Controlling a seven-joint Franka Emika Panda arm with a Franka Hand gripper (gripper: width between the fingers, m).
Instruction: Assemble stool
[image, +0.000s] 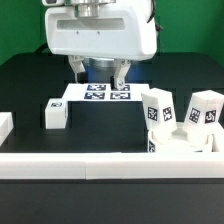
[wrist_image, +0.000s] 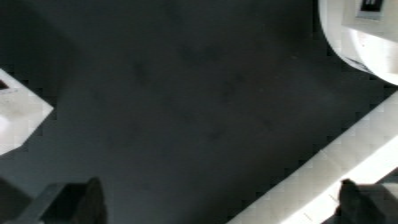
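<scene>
The round white seat (image: 182, 141) sits at the exterior view's lower right, against the front rail. Two white tagged legs (image: 158, 109) (image: 207, 108) stand upright on it. The third leg (image: 55, 114) rests on the black table at the exterior view's left. My gripper (image: 99, 74) hangs open and empty over the near middle of the table, in front of the marker board (image: 106, 93), well away from the seat and the legs. In the wrist view my gripper (wrist_image: 217, 205) shows two dark fingertips (wrist_image: 71, 203) wide apart over black table, with nothing between them.
A long white border rail (image: 90, 164) runs along the front, and a white rail end (image: 5, 125) sits at the exterior view's left edge. The wrist view shows a diagonal white band (wrist_image: 329, 170) and white shapes (wrist_image: 365, 35) at its edges; I cannot tell what they are.
</scene>
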